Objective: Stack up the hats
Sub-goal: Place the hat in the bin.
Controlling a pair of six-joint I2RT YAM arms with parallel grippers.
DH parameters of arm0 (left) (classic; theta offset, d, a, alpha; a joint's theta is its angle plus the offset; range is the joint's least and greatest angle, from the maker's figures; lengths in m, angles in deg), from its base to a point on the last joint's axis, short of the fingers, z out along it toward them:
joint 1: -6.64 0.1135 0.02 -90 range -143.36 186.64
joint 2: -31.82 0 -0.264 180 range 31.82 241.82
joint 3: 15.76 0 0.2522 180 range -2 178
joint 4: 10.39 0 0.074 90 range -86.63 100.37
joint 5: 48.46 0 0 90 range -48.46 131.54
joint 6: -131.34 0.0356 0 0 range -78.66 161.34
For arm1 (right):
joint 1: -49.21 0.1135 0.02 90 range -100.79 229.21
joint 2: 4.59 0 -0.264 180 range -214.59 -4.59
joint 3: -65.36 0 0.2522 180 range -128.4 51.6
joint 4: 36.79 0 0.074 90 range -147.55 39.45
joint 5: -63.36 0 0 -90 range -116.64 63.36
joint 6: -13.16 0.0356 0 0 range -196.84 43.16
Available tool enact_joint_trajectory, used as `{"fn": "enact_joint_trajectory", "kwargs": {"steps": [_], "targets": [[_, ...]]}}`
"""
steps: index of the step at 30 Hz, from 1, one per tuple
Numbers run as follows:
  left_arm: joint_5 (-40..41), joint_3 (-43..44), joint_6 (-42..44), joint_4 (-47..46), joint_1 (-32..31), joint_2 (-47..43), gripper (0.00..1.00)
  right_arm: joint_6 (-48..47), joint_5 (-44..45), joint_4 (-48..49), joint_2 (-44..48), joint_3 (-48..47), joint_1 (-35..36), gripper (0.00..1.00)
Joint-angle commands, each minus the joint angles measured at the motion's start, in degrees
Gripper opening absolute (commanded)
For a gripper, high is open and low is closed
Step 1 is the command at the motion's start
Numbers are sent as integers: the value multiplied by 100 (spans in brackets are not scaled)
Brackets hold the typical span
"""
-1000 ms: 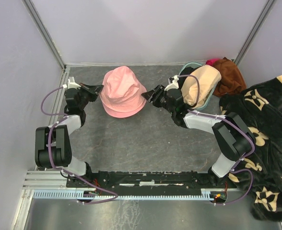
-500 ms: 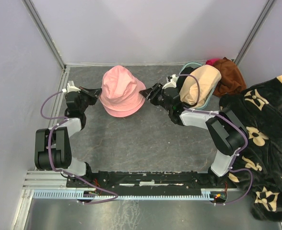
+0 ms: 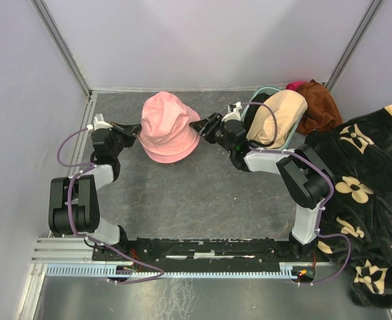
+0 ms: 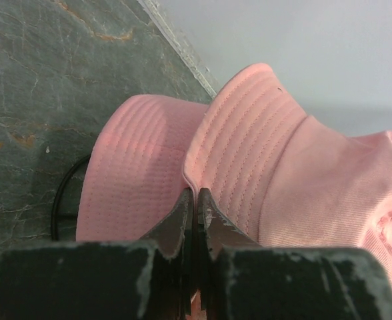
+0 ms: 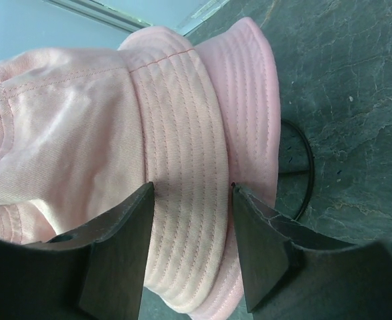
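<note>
Grey table (image 3: 203,193), two stacked pink hats (image 3: 169,130), one beige hat (image 3: 276,117), left fingers (image 4: 176,223) pinching brim (image 4: 236,133), right fingers (image 5: 119,240) released.

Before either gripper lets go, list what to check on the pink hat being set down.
1. Left gripper shut on the upper pink hat brim: ok.
2. Right gripper holding that brim: cannot tell. Its jaws stand apart with the brim between them.
3. Upper pink hat over the lower pink hat: ok. Only the lower brim shows beneath it.
4. Upper brim lying flat on the lower brim: not ok. The pinched edge is raised on the left side.
5. All hats stacked: not ok. A beige hat lies in the teal basket.
</note>
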Motion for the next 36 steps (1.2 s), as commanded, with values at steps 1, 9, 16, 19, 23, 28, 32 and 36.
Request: {"fn": "enact_joint_trajectory", "kwargs": {"steps": [1,9,16,19,23,28,32,36], "targets": [[-66,-214,61,325,-3,195,3,213,-86,657,-155,-147,-4,56],[19,-310,-15,313,-23,160,3,263,216,649,19,156,-14,17],[171,-370,-43,344,-132,160,3,23,380,-219,230,-10,-2,1],[223,-325,-28,379,-205,242,3,-94,457,-609,203,-130,-6,1],[271,-286,8,429,-300,384,3,-244,572,-1057,124,-264,-6,1],[385,-313,47,428,-371,513,3,-383,653,-1356,-66,-397,6,1],[465,-357,57,428,-431,628,3,-424,651,-1437,-231,-450,4,1],[531,-424,56,390,-512,737,3,-491,689,-1543,-329,-472,18,1]]}}
